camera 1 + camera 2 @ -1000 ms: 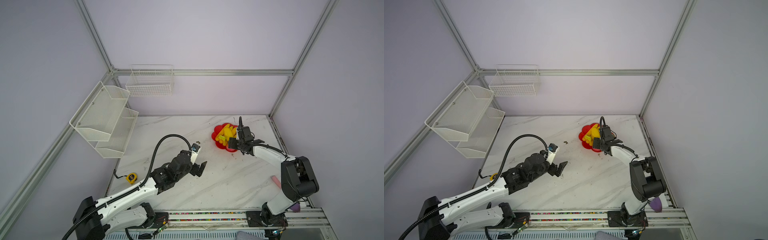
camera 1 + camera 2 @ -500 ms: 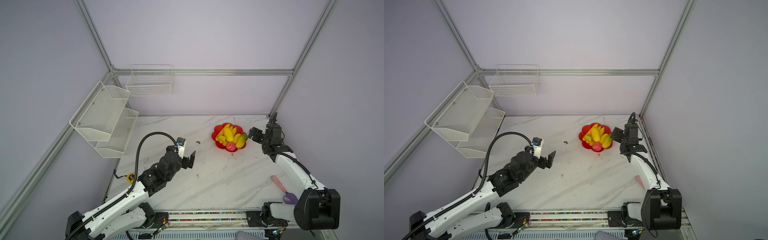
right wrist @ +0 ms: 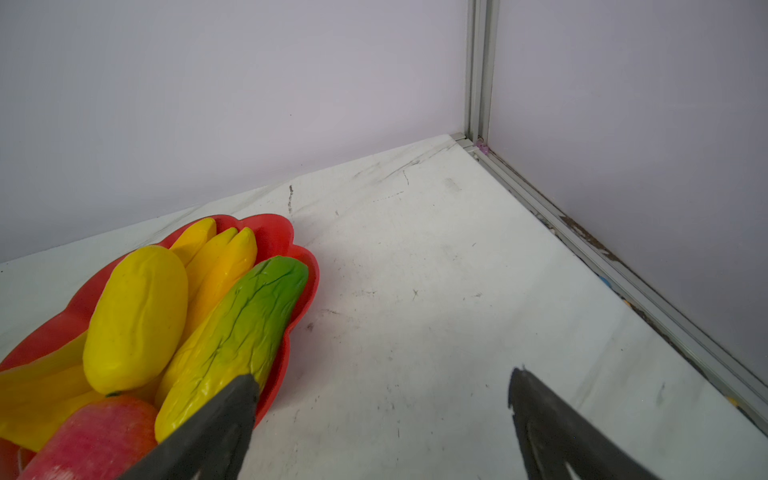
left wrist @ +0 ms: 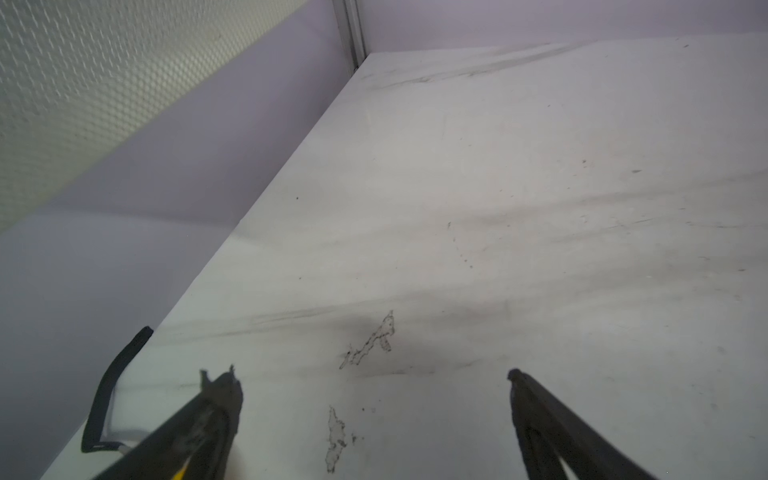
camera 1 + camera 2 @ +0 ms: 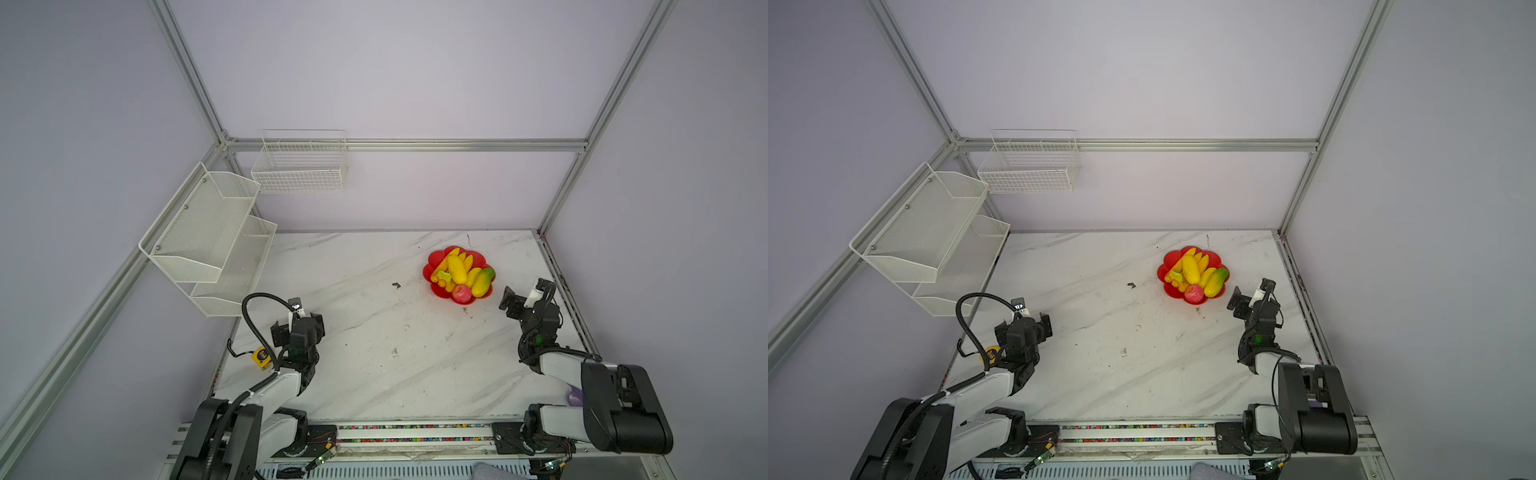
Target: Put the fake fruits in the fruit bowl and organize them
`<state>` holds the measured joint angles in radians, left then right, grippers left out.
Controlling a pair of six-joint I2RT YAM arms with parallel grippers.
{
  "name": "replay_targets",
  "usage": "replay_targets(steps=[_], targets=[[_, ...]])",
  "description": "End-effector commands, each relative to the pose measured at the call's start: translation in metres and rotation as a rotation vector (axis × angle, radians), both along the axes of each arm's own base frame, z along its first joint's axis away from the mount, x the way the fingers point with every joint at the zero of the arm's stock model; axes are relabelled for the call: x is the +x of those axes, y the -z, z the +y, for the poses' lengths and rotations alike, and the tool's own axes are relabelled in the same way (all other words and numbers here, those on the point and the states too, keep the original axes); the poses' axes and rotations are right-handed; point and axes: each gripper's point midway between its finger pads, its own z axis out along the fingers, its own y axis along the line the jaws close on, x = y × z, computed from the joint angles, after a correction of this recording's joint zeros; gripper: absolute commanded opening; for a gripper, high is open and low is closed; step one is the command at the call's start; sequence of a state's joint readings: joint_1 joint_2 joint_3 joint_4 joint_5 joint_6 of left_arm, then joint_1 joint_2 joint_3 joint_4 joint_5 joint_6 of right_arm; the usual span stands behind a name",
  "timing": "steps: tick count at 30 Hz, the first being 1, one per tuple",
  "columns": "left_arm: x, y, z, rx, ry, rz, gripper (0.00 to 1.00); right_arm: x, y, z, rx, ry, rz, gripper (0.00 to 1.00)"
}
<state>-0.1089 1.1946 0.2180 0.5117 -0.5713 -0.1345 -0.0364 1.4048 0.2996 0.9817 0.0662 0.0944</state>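
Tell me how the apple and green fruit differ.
The apple is round; the green fruit is long. The apple is red-pink; the green fruit fades green to yellow. The apple sits at the bowl's near edge; the green fruit lies along its right side. Both are glossy and in the bowl.

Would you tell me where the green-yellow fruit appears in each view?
In a top view: green-yellow fruit at the red bowl's right edge.
In a top view: same spot.
Left wrist: not in it.
Right wrist: fruit along the bowl's rim.
Shared landmark: red bowl.
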Motion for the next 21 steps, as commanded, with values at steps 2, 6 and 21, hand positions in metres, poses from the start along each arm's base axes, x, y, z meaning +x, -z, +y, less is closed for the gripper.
replay_targets(steps=[2, 6, 21], targets=[[0.044, -0.066, -0.008, -0.002, 0.125, -0.348, 1.00, 0.007, -0.055, 0.003, -0.031, -0.016, -0.341, 0.97], [0.066, -0.036, -0.009, 0.005, 0.171, -0.314, 1.00, 0.016, -0.029, 0.018, -0.068, -0.111, -0.322, 0.97], [0.081, -0.024, -0.013, -0.019, 0.194, -0.200, 1.00, 0.052, -0.011, 0.049, -0.161, -0.137, -0.176, 0.97]])
